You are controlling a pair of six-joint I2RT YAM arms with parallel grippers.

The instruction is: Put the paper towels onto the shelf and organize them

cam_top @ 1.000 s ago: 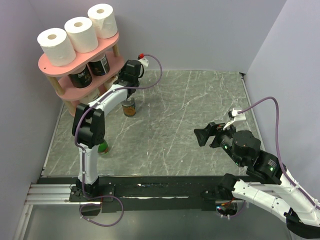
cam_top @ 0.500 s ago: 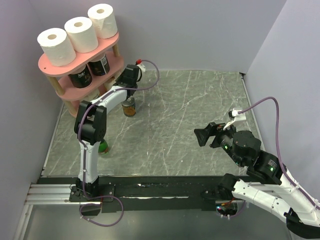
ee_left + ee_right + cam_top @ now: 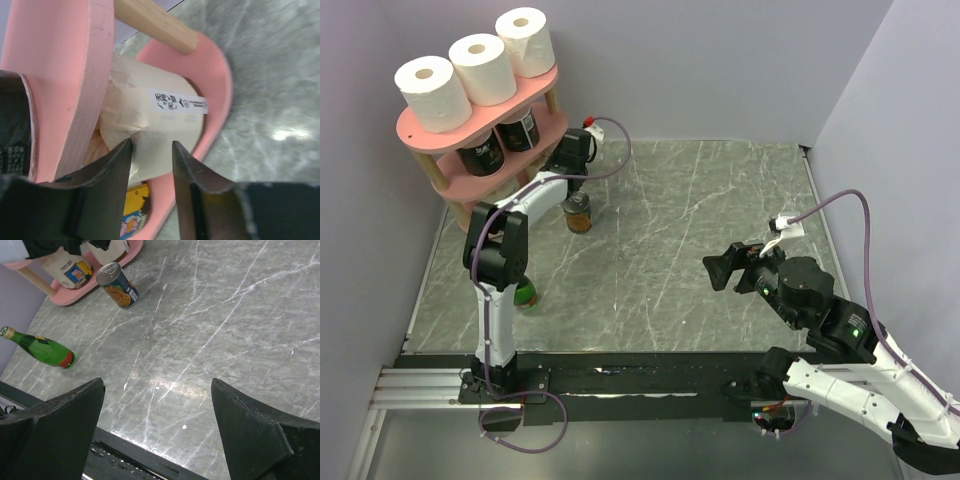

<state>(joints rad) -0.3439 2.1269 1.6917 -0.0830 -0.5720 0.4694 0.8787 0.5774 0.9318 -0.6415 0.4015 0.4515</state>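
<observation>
Three white paper towels [image 3: 432, 92], [image 3: 483, 68], [image 3: 526, 40] stand in a row on the top board of the pink shelf [image 3: 420, 135] at the far left. My left gripper [image 3: 563, 158] reaches in at the shelf's right end, low down. In the left wrist view its fingers [image 3: 151, 145] stand partly open with nothing between them. They point at a cream wrapped tub [image 3: 155, 120] on the bottom board [image 3: 220, 90]. My right gripper [image 3: 725, 270] hovers wide open over the table's right half, empty [image 3: 157, 387].
Dark labelled cans [image 3: 480, 152] fill the middle tier. A loose can [image 3: 578, 213] stands on the table just right of the shelf, also in the right wrist view [image 3: 117, 286]. A green bottle [image 3: 37, 347] lies near the left arm's base. Walls close in left and right.
My left gripper has crept down and left toward the shelf's end and its jaws have narrowed somewhat. My right gripper has shifted slightly left, still wide open.
</observation>
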